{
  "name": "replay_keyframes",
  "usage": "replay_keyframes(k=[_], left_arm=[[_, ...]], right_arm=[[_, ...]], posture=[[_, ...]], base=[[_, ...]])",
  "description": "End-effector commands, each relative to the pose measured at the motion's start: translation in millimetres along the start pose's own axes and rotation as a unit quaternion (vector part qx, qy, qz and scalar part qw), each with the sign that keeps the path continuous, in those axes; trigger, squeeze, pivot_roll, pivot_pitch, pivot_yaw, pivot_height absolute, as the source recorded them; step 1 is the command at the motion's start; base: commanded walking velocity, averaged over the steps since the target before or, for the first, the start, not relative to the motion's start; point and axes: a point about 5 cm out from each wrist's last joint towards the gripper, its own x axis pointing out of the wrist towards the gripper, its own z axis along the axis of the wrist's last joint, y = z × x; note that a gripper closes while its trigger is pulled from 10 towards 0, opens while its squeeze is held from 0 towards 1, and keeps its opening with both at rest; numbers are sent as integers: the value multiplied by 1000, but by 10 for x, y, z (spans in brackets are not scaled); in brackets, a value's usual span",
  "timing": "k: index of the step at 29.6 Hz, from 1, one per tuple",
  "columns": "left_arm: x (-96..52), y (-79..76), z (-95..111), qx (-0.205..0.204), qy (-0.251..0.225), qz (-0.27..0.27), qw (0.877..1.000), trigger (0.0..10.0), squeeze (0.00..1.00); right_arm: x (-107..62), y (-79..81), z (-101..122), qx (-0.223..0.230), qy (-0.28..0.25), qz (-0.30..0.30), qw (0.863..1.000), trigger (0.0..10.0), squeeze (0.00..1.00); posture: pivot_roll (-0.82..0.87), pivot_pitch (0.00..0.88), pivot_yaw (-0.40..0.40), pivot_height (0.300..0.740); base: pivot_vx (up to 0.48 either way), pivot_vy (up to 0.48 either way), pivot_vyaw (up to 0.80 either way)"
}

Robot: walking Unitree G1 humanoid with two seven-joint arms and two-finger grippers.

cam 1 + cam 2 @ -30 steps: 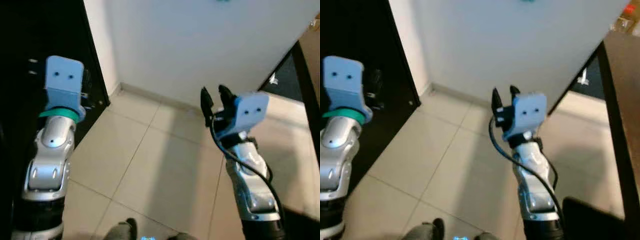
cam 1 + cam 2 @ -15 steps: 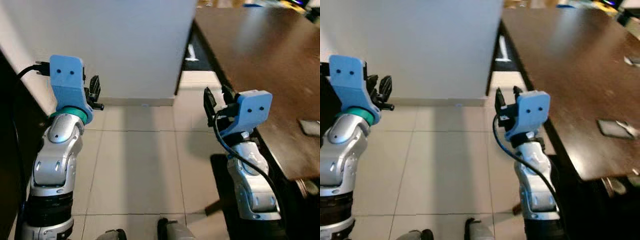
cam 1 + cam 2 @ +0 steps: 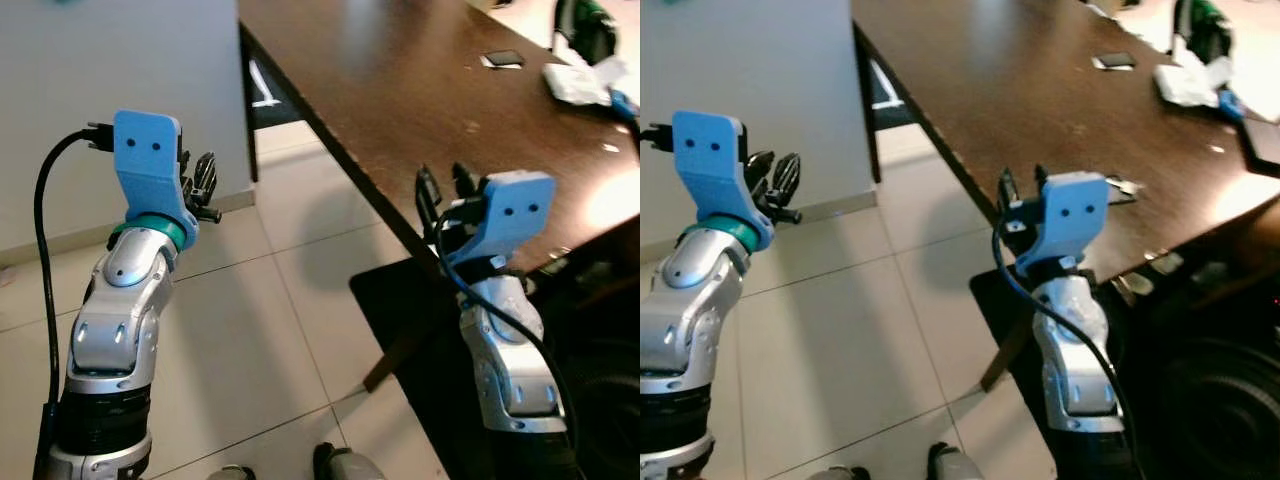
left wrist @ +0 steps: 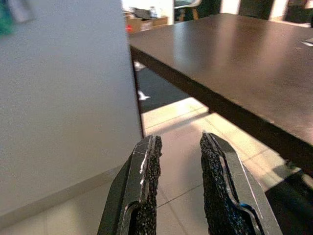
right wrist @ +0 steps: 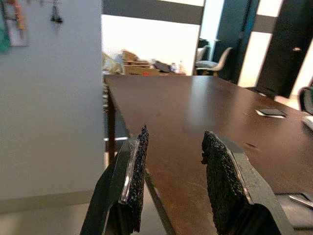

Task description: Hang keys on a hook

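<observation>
Here we stand on a pale tiled floor (image 3: 250, 330) beside a grey-white wall (image 3: 120, 60), with a long dark wooden bench (image 3: 420, 90) running away on our right. A black mat (image 3: 400, 300) lies under the bench's near edge. On the bench, far off, we see a small dark flat thing (image 3: 502, 58), some crumpled white stuff (image 3: 580, 80) and a few specks we cannot identify. High on the wall, in the right wrist view, something small and dark hangs (image 5: 56, 13) beside a coloured sheet (image 5: 13, 27); we cannot tell whether it is a hook or keys. Our left hand (image 4: 178, 176) is raised near the wall, released, nothing between its fingers. Our right hand (image 5: 172, 176) is raised at the bench's edge, fingers likewise apart and empty. We cannot pick out the keys for certain.
</observation>
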Motion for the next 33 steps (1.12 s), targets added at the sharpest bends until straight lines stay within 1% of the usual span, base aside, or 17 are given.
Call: replay_keyframes(k=[1,8,9,10,12,14,17,18,23,31,33], left_arm=[[-25,-11,-52,-2,13,-6,1000,10000,0],[-26,-60,-43,2,9,-28,1000,10000,0],[-38,-52,-54,29,6,-28,999,10000,0],[-38,-52,-54,29,6,-28,999,10000,0],[-44,-45,-64,42,7,-28,999,10000,0],[-46,-45,-65,42,7,-28,999,10000,0],[-39,-27,-81,99,4,-29,995,10000,0],[-38,-29,-86,109,4,-30,994,10000,0],[-39,-44,-85,111,2,-33,993,10000,0],[-42,-27,-66,107,-5,-28,994,10000,0],[-41,-28,-59,109,-10,-26,994,10000,0]], right_arm=[[-30,22,-35,4,8,4,1000,10000,0],[-27,6,-31,2,8,1,1000,10000,0],[-27,12,-31,3,8,2,1000,10000,0],[-27,12,-31,3,8,2,1000,10000,0],[-26,17,-31,4,8,3,1000,10000,0],[-26,18,-30,4,8,3,1000,10000,0],[-17,15,-27,3,7,3,1000,10000,0],[-15,13,-27,2,6,3,1000,10000,0],[-14,9,-26,2,6,2,1000,10000,0],[-6,24,-22,3,5,5,1000,10000,0],[-6,22,-17,0,3,5,1000,10000,0]], posture=[[25,100,66,740],[25,102,70,740],[26,103,69,740],[26,103,69,740],[26,103,69,740],[26,103,69,740],[26,99,69,740],[27,98,70,740],[29,100,67,740],[26,101,67,740],[26,102,68,740]], base=[[0,0,-800],[0,0,-800],[0,0,-800],[0,0,-800],[0,0,-800],[0,0,-800],[0,0,-800],[0,0,-800],[0,0,-800],[0,0,-800],[480,0,-531]])
